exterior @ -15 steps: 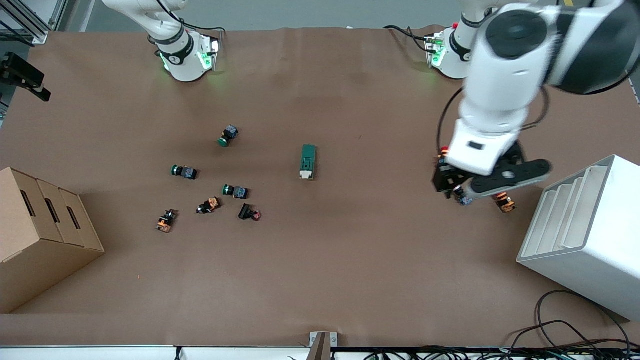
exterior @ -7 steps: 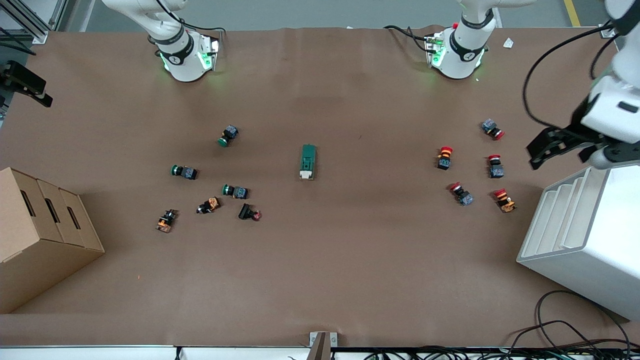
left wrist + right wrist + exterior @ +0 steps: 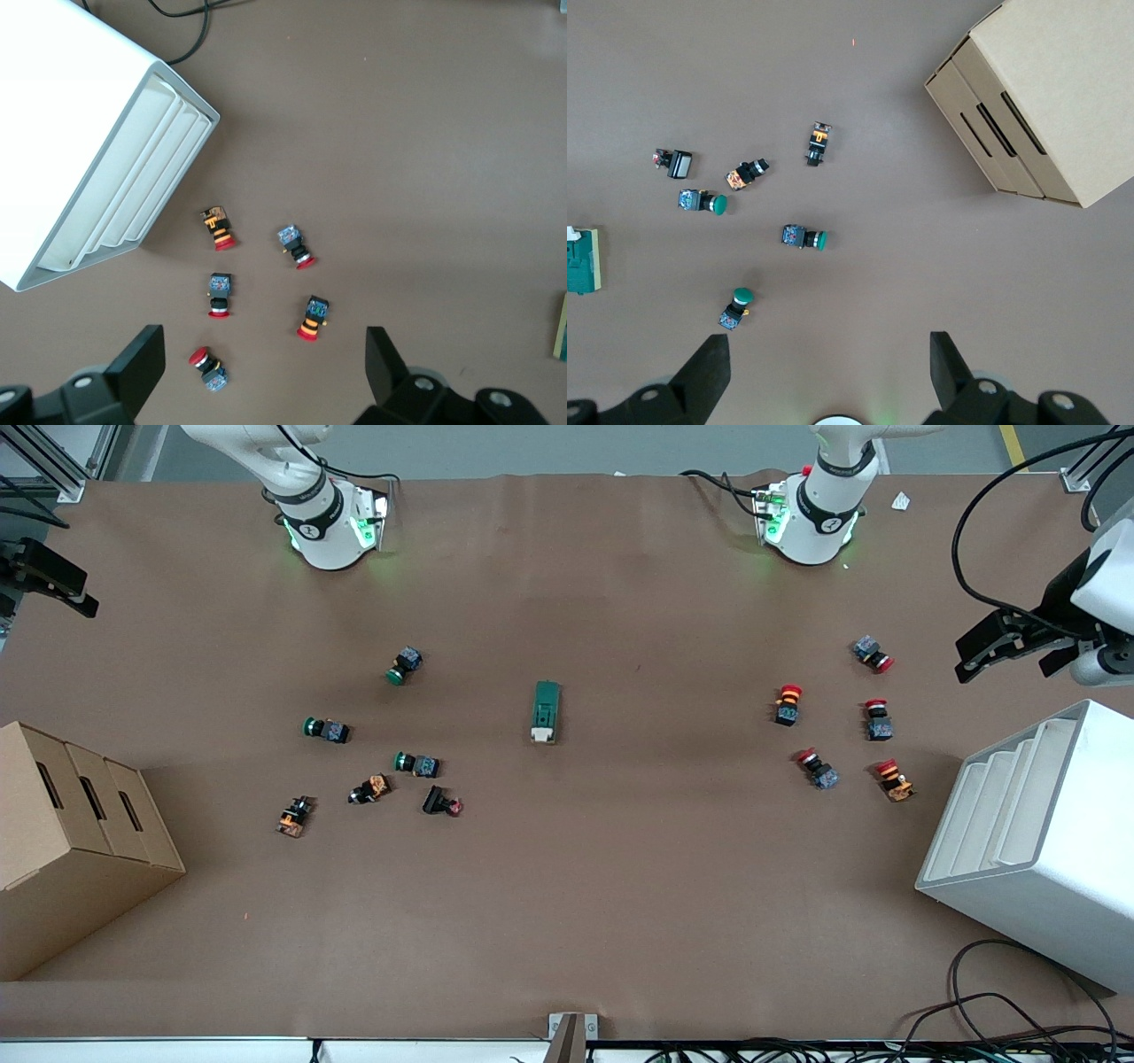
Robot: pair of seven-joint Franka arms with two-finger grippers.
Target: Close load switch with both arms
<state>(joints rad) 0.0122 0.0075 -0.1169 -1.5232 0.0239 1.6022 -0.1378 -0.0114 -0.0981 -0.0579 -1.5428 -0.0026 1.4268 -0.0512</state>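
The load switch (image 3: 546, 711), a dark green oblong block with a white lever end, lies alone at the middle of the table. It shows as a sliver at the edge of the left wrist view (image 3: 562, 326) and mostly in view at the left edge of the right wrist view (image 3: 583, 261). My left gripper (image 3: 1014, 657) is open and empty, high over the table near the white rack and the red-capped buttons; its own view (image 3: 264, 372) looks down on them. My right gripper (image 3: 830, 372) is open and empty, high over its own arm's base; in the front view only a black part (image 3: 49, 577) shows at the edge.
Several red-capped push buttons (image 3: 788, 704) lie toward the left arm's end, beside a white slotted rack (image 3: 1036, 841). Several green-capped and orange buttons (image 3: 416, 763) lie toward the right arm's end, near a cardboard box (image 3: 71, 841). Cables (image 3: 1019, 1010) lie by the front edge.
My left arm has swung away from over the red-capped buttons toward its end of the table and risen, uncovering them. The right gripper has drifted only slightly.
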